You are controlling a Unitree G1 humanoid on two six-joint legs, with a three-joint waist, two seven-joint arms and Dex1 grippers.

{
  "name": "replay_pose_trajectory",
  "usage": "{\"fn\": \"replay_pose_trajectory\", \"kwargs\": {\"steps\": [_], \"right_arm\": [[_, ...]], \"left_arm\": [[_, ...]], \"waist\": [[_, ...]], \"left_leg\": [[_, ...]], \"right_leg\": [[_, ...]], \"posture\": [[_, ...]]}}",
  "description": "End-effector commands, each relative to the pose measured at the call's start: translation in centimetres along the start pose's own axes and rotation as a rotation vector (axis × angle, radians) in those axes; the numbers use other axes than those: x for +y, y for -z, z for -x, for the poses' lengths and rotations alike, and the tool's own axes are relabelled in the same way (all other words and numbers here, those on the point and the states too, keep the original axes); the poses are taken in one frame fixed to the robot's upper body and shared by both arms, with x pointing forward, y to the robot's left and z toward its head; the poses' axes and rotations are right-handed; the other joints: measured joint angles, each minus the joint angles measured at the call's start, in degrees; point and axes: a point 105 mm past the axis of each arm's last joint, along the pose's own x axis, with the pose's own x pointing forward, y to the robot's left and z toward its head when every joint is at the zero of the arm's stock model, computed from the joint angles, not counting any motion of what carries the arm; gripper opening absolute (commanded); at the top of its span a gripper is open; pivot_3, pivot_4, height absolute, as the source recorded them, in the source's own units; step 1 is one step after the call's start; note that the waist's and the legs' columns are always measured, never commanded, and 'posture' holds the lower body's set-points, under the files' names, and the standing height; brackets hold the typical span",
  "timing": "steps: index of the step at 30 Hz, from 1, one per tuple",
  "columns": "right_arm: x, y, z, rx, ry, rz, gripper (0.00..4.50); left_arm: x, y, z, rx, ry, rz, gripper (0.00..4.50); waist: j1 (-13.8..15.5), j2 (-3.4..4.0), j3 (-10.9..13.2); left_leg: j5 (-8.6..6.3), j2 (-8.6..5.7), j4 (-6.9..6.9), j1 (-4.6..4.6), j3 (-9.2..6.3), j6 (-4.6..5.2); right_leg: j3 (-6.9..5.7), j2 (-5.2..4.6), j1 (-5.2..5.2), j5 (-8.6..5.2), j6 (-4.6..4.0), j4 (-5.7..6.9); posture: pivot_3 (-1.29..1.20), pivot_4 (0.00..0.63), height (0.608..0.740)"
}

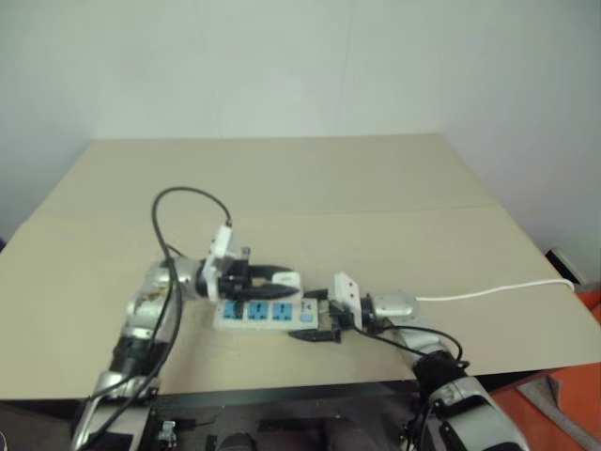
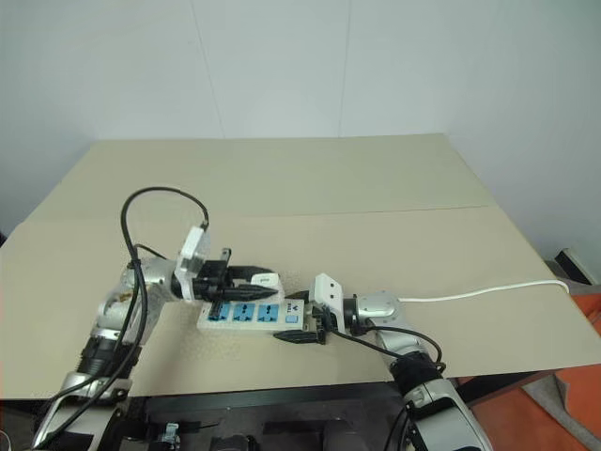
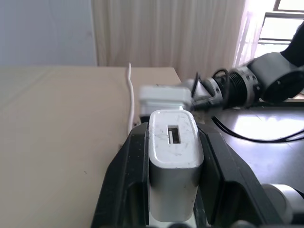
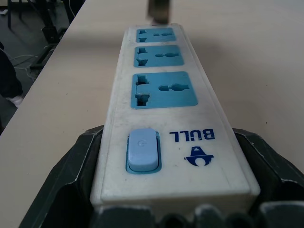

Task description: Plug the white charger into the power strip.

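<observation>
Evidently the power strip (image 4: 161, 109) is clamped by the right gripper (image 4: 166, 190) to steady it while the white charger (image 3: 173, 164), pinched in the left gripper (image 3: 173, 190), is held above its sockets.

White power strip (image 4: 166, 142) with three blue socket faces, pale blue switch (image 4: 142, 151), blue logo. White charger (image 3: 173, 156), grey-shaded sides. Black gripper fingers (image 3: 123, 180). Beige table (image 1: 329, 188). White cord (image 1: 488, 291).
</observation>
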Motion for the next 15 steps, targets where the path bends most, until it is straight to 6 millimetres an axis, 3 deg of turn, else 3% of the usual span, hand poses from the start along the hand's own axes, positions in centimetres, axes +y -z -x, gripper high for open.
{"fn": "replay_pose_trajectory", "kwargs": {"steps": [1, 15], "right_arm": [[0.7, 0.6, -0.4, 0.028, -0.046, 0.000, 3.41], [0.6, 0.5, -0.3, 0.033, -0.041, 0.004, 3.41]], "left_arm": [[-0.2, -0.9, -0.3, 0.000, 0.016, -0.058, 1.02], [-0.3, 0.7, -0.5, 0.033, 0.012, -0.039, 1.02]], "waist": [[0.01, 0.00, 0.00], [-0.01, 0.00, 0.00]], "left_leg": [[0.00, 0.00, 0.00, 0.00, 0.00, 0.00], [0.00, 0.00, -0.01, 0.00, 0.00, 0.00]], "right_leg": [[0.00, 0.00, 0.00, 0.00, 0.00, 0.00], [0.00, 0.00, 0.00, -0.01, 0.01, -0.02]], "posture": [[0.00, 0.150, 0.740], [0.00, 0.150, 0.740]]}}
